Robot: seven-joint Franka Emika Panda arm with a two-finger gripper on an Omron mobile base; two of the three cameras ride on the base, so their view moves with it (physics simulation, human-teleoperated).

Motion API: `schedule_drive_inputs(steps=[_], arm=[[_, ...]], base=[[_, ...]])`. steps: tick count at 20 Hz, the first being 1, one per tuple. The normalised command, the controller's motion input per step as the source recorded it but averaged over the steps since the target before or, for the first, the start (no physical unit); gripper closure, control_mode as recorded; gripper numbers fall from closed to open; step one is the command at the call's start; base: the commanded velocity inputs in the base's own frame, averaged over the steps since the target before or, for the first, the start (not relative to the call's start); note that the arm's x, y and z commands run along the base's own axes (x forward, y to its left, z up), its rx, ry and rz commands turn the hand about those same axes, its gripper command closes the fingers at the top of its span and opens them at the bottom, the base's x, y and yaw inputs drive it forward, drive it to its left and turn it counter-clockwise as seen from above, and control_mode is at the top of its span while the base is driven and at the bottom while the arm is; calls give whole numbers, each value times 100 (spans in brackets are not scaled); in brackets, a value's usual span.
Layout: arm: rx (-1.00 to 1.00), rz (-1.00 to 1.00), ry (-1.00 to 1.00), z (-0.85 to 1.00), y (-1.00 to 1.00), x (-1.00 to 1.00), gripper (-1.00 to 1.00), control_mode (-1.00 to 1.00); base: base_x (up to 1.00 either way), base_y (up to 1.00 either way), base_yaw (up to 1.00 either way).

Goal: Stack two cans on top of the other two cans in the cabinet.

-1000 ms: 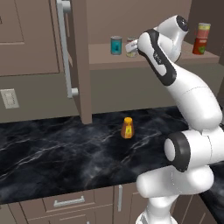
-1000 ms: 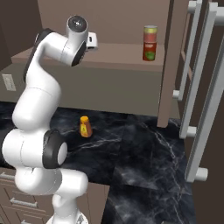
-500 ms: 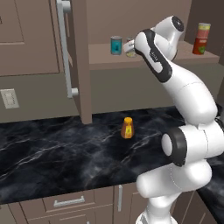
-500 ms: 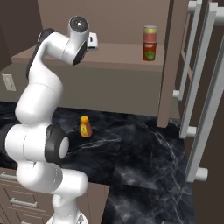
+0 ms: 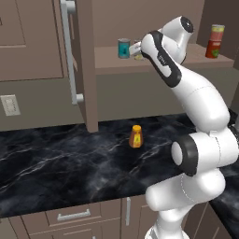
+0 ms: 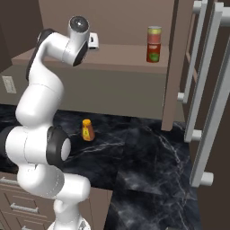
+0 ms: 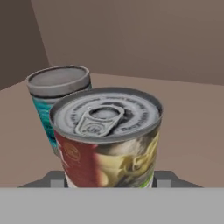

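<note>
Reaching onto the cabinet [image 5: 154, 63] shelf, we have our gripper [image 7: 109, 177] around the white-and-red can [image 7: 107, 135], apparently gripped, and next must lift it onto the teal can [image 7: 57, 98] beside it.

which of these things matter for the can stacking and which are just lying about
Part of the job: teal can, red-and-white can next to it, stacked pair of cans, cabinet shelf.
Lying about: orange bottle, wall socket, drawers.

Base views flank the shelf [image 5: 158, 60]; hand view close.
</note>
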Motion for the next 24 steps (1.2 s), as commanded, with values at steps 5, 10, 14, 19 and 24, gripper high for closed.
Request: schedule_drive_inputs(steps=[5,10,14,19,24], arm=[[1,0,-1,26,5,-25,100,-100],[5,0,-2,27,4,-14,100,-100],[1,0,-2,22,4,0,100,-100],[0,0,-3,27,3,0,100,-100],[0,0,-7,29,8,0,100,-100]], base=[[0,0,0],[0,0,0],[0,0,0],[0,0,0],[0,0,0]])
